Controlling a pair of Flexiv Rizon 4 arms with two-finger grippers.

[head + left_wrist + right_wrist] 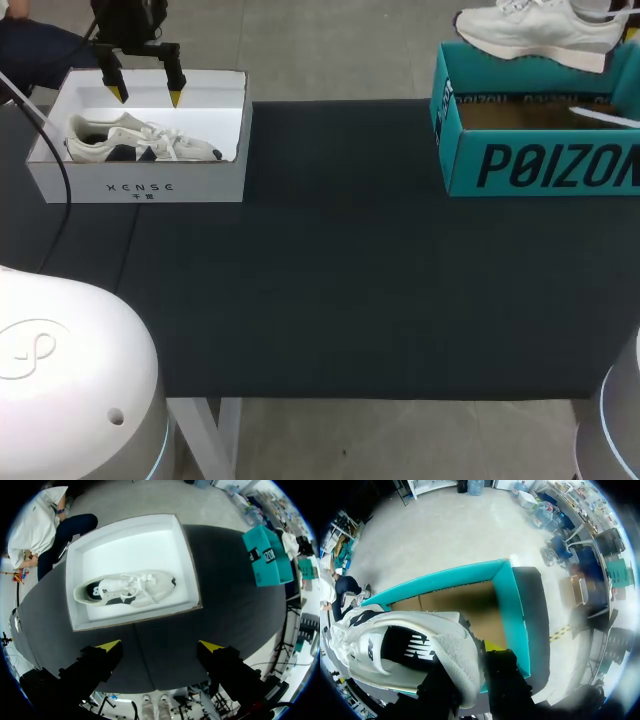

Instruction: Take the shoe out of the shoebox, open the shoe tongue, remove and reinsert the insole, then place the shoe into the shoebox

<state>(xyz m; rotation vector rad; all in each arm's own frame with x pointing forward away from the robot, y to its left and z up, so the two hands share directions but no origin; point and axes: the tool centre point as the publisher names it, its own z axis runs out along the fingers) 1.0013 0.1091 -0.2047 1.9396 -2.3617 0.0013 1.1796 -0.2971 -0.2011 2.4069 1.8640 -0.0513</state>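
Note:
A white sneaker point(540, 30) hangs above the open teal shoebox point(535, 165) at the table's far right. In the right wrist view my right gripper point(470, 662) is shut on this sneaker point(415, 645) at its rear edge, one finger inside and one outside, with the teal shoebox point(512, 605) and its brown floor below. My left gripper point(147, 96) hovers open over the far side of a white shoebox point(140, 185) at the far left. In the left wrist view that gripper point(159, 646) stands wide open, high above the white shoebox point(80, 560), nothing between its fingers.
A second white and dark sneaker point(140, 140) stands upright inside the white shoebox, seen too in the left wrist view as the same sneaker point(125, 587). A dark mat point(340, 270) covers the table between the two boxes.

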